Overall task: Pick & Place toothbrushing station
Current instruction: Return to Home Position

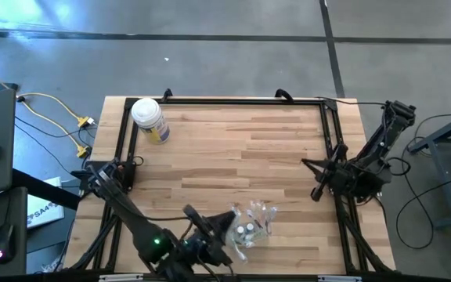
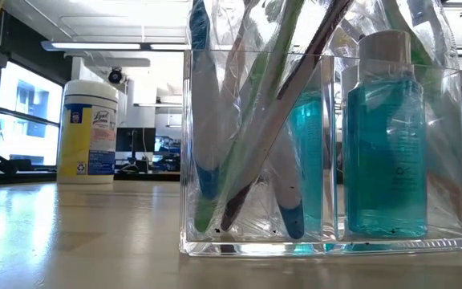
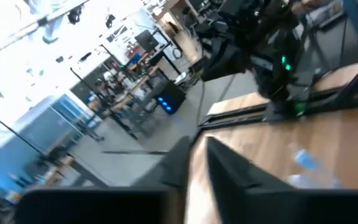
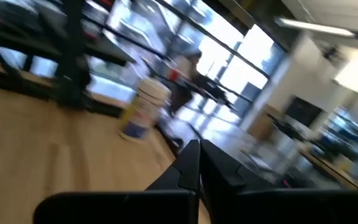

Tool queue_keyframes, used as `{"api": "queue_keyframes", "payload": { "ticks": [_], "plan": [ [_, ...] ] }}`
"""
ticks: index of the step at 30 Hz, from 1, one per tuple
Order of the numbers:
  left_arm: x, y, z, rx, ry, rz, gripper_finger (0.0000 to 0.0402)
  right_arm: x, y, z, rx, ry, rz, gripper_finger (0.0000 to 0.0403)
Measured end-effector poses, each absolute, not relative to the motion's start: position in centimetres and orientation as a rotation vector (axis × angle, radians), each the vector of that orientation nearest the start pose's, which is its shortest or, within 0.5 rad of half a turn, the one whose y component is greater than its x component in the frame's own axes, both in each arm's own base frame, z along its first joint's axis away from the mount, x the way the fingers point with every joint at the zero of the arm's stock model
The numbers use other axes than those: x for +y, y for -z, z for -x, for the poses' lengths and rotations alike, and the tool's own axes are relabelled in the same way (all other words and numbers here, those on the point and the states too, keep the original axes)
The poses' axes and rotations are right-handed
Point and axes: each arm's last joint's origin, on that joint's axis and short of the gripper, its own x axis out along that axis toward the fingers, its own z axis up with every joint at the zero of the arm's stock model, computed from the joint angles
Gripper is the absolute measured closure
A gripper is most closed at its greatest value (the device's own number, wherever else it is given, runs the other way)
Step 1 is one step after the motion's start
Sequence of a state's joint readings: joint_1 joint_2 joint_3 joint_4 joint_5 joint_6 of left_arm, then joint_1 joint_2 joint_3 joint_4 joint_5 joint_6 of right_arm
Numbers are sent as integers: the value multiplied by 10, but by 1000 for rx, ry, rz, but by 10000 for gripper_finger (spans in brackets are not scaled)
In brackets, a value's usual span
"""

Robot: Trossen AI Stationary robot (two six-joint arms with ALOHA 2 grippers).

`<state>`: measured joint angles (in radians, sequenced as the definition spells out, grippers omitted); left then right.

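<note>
— Where is the toothbrush set?

— The clear holder (image 1: 253,223) sits on the table (image 1: 233,149), close to the front edge. The toothbrushes (image 2: 207,120) stand in more than one compartment and lean against the walls, which props them upright. They look wrapped in clear film. Teal bottles (image 2: 387,144) stand next to them in the same holder.

— And the claws?

— The left claw (image 3: 199,140) hangs well above the holder, on the side toward its own arm. There is a narrow gap between its tips and nothing in it. The right claw (image 4: 197,148) is well apart from the holder, folded in by the far right side of the table. Its tips are pressed together and it is empty.

— Why are they held like that?

— I see no loose brush near the holder, so I judge the filling done, with only the fold back to rest remaining. The left arm is the one to watch. The brush handles stick out above the holder's rim, but it is already high enough to swing clear.

— Is any writing readable?

— Only on the white-lidded jar (image 2: 91,132), which stands well away from the holder at the far corner, out of both arms' way. Its yellow label seems to read "Lysol". The print on the bottles is too faint to read.
</note>
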<state>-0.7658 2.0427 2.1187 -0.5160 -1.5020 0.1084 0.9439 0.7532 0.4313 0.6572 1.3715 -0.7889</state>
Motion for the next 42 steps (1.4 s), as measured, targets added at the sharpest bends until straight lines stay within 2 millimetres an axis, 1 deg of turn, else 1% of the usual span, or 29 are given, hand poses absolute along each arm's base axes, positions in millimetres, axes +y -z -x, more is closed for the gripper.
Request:
{"api": "queue_keyframes", "payload": {
  "ticks": [1, 2, 3, 5, 7, 10, 11, 12, 13, 15, 16, 19, 21, 23, 25, 27, 30, 34, 37, 42],
  "plan": [
    [-282, -393, -335, 242, -714, -531, 368, 103, -288, -109, 56, 474, 466, 400],
    [-278, -398, -330, 250, -710, -537, 384, 103, -288, -108, 72, 497, 463, 400],
    [-272, -404, -324, 255, -701, -528, 389, 103, -288, -107, 75, 497, 466, 400],
    [-257, -415, -309, 273, -669, -481, 390, 103, -288, -106, 72, 488, 461, 400],
    [-237, -426, -293, 307, -639, -391, 398, 102, -290, -104, 69, 487, 453, 400],
    [-209, -436, -264, 377, -634, -261, 398, 99, -292, -103, 72, 489, 471, 400],
    [-203, -439, -258, 378, -641, -200, 399, 98, -293, -102, 73, 486, 488, 400],
    [-200, -442, -255, 370, -636, -180, 400, 97, -294, -101, 68, 475, 501, 400],
    [-195, -445, -249, 380, -622, -221, 400, 95, -296, -99, 60, 465, 501, 400],
    [-192, -452, -238, 376, -595, -253, 400, 89, -303, -95, 28, 443, 484, 400],
    [-186, -454, -232, 380, -604, -276, 400, 86, -306, -92, 8, 422, 489, 400],
    [-171, -461, -214, 348, -617, -259, 400, 72, -313, -82, -60, 361, 492, 400],
    [-159, -466, -199, 324, -622, -240, 401, 57, -316, -71, -118, 319, 428, 400],
    [-144, -466, -186, 314, -636, -212, 401, 43, -317, -60, -194, 230, 326, 400],
    [-135, -459, -176, 314, -636, -190, 401, 34, -312, -52, -263, 68, 250, 400],
    [-128, -446, -170, 324, -647, -197, 401, 27, -303, -44, -283, -67, 205, 400],
    [-117, -426, -158, 333, -663, -203, 401, 19, -297, -36, -290, -173, 104, 400],
    [-100, -396, -141, 354, -672, -161, 401, 24, -293, -38, -267, -252, 95, 400],
    [-87, -376, -127, 340, -686, -88, 401, 30, -289, -40, -249, -348, 136, 400],
    [-74, -345, -114, 312, -666, -1, 401, 36, -287, -43, -214, -387, 134, 400]
  ]
}}
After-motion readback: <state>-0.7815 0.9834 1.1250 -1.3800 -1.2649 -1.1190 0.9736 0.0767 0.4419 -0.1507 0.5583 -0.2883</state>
